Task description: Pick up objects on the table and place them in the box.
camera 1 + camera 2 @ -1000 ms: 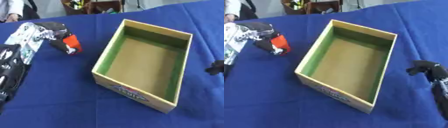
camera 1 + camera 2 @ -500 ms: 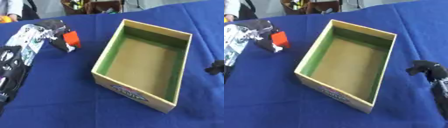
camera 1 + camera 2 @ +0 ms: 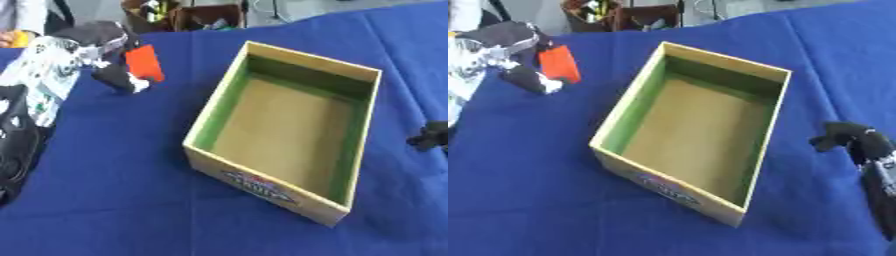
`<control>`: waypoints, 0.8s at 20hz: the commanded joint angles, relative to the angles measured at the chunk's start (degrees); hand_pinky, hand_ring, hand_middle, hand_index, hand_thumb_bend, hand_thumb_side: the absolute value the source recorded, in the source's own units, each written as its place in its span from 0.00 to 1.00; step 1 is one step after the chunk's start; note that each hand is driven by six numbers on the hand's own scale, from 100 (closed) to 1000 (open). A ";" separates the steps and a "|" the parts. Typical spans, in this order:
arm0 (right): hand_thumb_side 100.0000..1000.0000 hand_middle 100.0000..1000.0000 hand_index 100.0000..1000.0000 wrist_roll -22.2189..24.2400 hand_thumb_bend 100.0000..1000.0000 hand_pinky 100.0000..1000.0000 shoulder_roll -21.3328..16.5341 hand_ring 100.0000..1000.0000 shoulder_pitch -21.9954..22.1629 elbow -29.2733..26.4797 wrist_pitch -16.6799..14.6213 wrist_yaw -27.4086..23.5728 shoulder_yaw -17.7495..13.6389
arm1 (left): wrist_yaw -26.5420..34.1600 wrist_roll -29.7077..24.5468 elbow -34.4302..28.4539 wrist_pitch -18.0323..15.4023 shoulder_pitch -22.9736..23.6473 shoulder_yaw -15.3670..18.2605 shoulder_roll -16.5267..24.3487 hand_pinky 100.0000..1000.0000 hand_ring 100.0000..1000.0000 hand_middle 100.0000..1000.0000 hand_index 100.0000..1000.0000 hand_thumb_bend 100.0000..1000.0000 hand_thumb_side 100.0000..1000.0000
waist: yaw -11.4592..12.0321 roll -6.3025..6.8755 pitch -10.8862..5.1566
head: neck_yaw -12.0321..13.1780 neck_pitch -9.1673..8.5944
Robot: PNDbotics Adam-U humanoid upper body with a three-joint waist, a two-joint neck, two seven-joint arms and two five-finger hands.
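Observation:
An open cardboard box [image 3: 353, 75] with green inner walls stands in the middle of the blue table, and nothing lies in it. At the upper left my left hand [image 3: 96, 45] is holding a small orange-red flat object [image 3: 143, 62], up off the cloth. My right hand [image 3: 850, 141] rests at the right edge of the table beside the box, fingers curled, holding nothing.
The blue cloth [image 3: 114, 190] covers the whole table. Beyond its far edge stands a brown container with mixed items [image 3: 188, 14]. A person's sleeve [image 3: 17, 15] shows at the top left corner.
My left hand has moved up a little, carrying the orange-red object. The right hand has stayed in place.

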 commanded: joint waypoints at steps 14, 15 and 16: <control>0.99 0.48 0.75 -0.97 0.00 0.93 -1.08 0.65 0.04 -1.17 0.07 -2.01 -0.66 | 5.73 -2.55 -19.31 -0.99 -5.95 -3.76 -4.21 0.00 0.18 0.28 0.44 0.00 0.37 | -0.36 -0.81 -3.01 | 0.76 0.23; 0.99 0.48 0.75 -1.13 0.00 0.93 -1.05 0.65 -0.05 -1.17 0.11 -2.10 -0.66 | 5.17 -3.21 -19.91 -0.87 -6.24 -4.05 -5.37 0.00 0.18 0.28 0.44 0.00 0.38 | -0.44 -0.83 -2.98 | 0.93 0.22; 0.99 0.48 0.75 -1.27 0.00 0.93 -1.03 0.65 -0.16 -1.17 0.16 -2.19 -0.65 | 4.51 -3.71 -20.30 -0.80 -6.35 -4.35 -6.54 0.00 0.18 0.28 0.44 0.00 0.38 | -0.51 -0.83 -2.94 | 1.05 0.18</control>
